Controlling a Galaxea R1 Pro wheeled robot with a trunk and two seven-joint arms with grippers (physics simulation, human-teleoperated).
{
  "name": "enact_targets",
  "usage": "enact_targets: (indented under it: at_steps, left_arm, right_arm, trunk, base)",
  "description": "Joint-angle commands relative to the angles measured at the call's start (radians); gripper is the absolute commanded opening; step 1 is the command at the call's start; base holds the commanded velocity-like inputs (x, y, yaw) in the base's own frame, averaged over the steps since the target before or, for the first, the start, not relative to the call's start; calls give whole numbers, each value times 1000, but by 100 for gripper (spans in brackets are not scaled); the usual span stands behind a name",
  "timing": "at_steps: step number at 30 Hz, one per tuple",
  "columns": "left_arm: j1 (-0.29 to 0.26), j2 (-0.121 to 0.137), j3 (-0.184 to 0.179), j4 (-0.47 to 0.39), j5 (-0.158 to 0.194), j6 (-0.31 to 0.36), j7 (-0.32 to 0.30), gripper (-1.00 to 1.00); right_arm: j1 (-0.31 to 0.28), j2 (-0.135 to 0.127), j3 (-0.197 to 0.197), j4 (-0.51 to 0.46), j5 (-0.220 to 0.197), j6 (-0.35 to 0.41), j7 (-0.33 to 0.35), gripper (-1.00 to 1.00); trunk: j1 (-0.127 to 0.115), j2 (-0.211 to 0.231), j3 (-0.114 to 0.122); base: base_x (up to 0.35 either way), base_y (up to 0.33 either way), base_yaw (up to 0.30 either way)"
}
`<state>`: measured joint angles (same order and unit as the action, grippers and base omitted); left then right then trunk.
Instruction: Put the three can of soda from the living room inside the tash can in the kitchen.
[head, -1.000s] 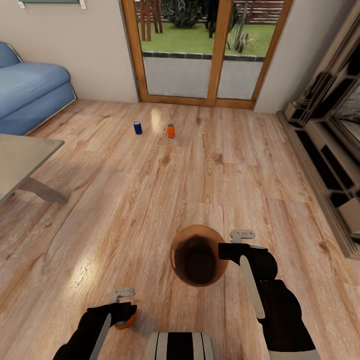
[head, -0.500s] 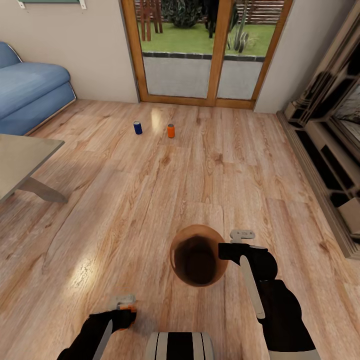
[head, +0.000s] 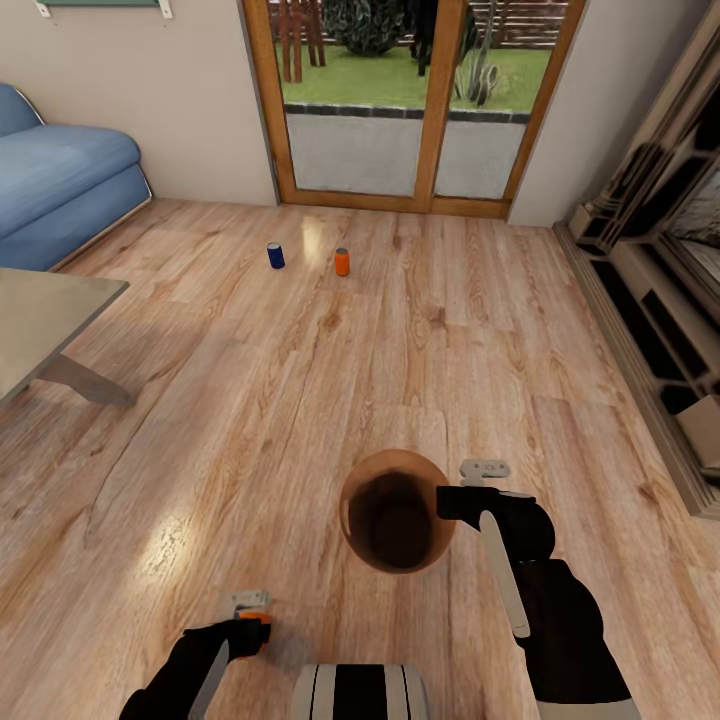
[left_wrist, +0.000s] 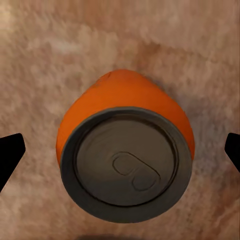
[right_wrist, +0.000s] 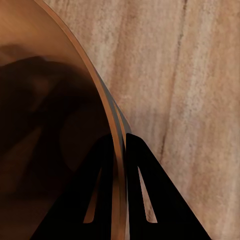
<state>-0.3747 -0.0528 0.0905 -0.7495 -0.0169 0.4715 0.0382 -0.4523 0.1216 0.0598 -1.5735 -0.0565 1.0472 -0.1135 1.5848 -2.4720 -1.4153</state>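
A dark blue can of soda (head: 275, 255) and an orange can (head: 342, 262) stand upright on the wood floor in front of the glass doors. Another orange can (left_wrist: 127, 160) stands on the floor by my base, half hidden in the head view (head: 259, 623). My left gripper (head: 248, 612) hangs right above that can, open, with its fingertips (left_wrist: 10, 152) wide apart on either side and not touching it. The tash can (head: 350, 500) sits in front of me with its dark inside showing. My right gripper (head: 452, 500) is shut on its rim (right_wrist: 102, 105), one finger inside and one outside.
A blue sofa (head: 60, 180) is at the far left and a low grey table (head: 40, 320) juts in from the left. Wood-framed glass doors (head: 410, 100) close the far wall. A dark shelving unit (head: 660, 280) runs along the right side.
My left gripper has come down and slightly back over the near orange can, which now shows less beneath it. The right arm and the tash can have not moved.
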Motion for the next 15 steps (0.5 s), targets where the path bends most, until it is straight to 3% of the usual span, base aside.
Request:
enact_targets:
  at_steps: [1, 11, 12, 15]
  left_arm:
    - [-4, 0, 0, 2, 0, 0, 0, 100]
    - [-18, -1, 0, 31, 1, -15, 2, 100]
    - [-19, -1, 0, 60, 2, -48, 24, 100]
    - [-26, -1, 0, 93, 2, -65, 53, 100]
  right_arm:
    - [0, 0, 0, 0, -17, 0, 5, -100]
    - [0, 0, 0, 0, -17, 0, 5, -100]
    - [0, 0, 0, 0, -17, 0, 5, -100]
    - [0, 0, 0, 0, -17, 0, 5, -100]
  trunk:
    - [0, 0, 0]
    - [0, 0, 0]
    - [0, 0, 0]
    - [0, 0, 0]
  base:
    - [0, 0, 0]
    - [0, 0, 0]
    - [0, 0, 0]
    - [0, 0, 0]
